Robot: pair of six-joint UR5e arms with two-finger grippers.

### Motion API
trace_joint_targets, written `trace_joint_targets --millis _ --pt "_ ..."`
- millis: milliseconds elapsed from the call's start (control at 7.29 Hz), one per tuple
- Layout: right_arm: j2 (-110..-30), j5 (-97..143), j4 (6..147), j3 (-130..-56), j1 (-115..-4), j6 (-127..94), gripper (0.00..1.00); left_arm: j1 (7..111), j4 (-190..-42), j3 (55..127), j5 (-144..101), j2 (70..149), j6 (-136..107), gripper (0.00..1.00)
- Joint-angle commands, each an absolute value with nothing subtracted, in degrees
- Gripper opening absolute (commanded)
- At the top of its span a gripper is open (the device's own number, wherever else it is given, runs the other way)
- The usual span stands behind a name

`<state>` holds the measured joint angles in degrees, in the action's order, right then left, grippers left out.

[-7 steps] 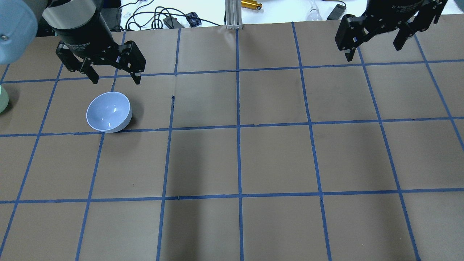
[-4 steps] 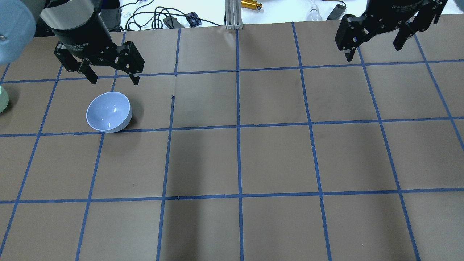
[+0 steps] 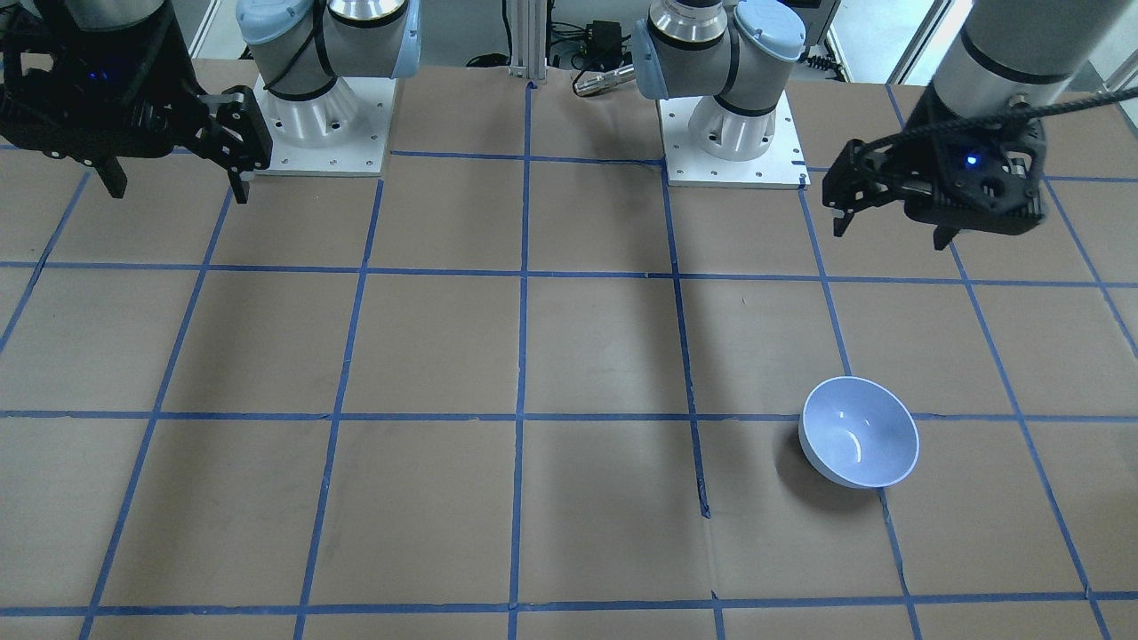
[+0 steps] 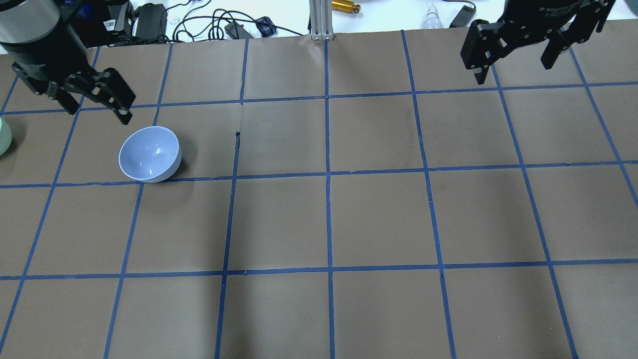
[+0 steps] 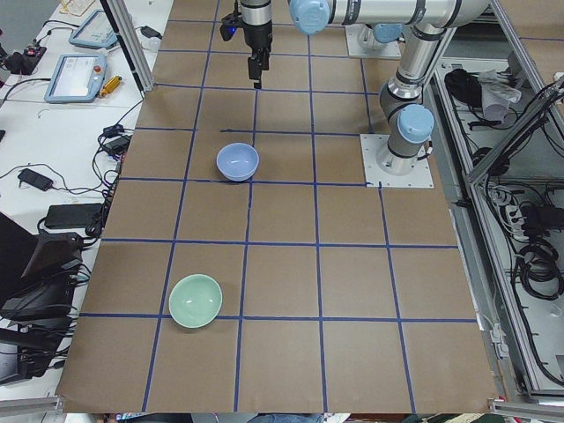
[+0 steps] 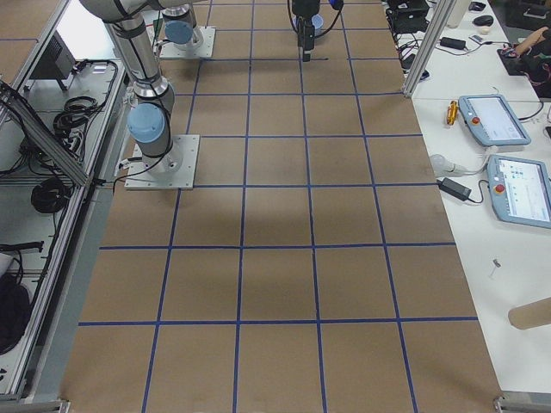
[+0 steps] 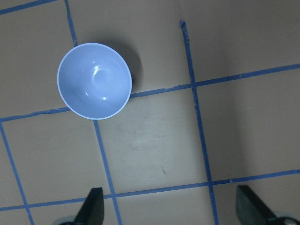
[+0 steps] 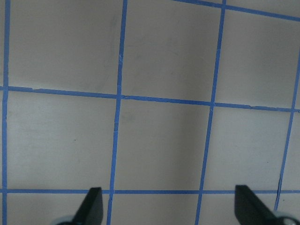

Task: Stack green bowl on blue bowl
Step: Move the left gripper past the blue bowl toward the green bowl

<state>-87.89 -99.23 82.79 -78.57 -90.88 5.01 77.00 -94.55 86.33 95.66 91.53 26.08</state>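
The blue bowl [image 4: 149,154] stands upright on the brown gridded table, left of centre; it also shows in the front view [image 3: 860,431], the left side view [image 5: 238,161] and the left wrist view [image 7: 94,80]. The green bowl [image 4: 2,135] shows only as a sliver at the overhead view's left edge and stands whole and upright in the left side view [image 5: 196,300], about two grid squares from the blue bowl. My left gripper [image 4: 97,112] [image 3: 889,233] hangs open and empty above the table, near the blue bowl. My right gripper [image 4: 513,70] [image 3: 178,188] is open and empty at the far right.
Blue tape lines divide the table into squares. Cables and small devices [image 4: 234,27] and an aluminium post [image 4: 319,20] lie past the far edge. Two arm bases [image 3: 320,116] [image 3: 733,133] stand on the robot's side. Teach pendants [image 5: 79,79] lie on a side bench.
My left gripper has moved left in the overhead view, from above and just right of the blue bowl to its left. The right gripper and both bowls have not moved.
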Motion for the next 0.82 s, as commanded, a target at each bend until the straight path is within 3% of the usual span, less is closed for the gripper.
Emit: trace_joint_targets --millis 0,686 --pt "-87.89 -99.23 82.79 -78.57 -90.88 5.01 1.0 65.53 -91.6 88.15 93.62 93.15 42.45 1.0" --pt "-87.89 -99.23 82.79 -78.57 -90.88 5.01 1.0 48.46 -80.19 87.63 87.74 102.98 79.73 1.0"
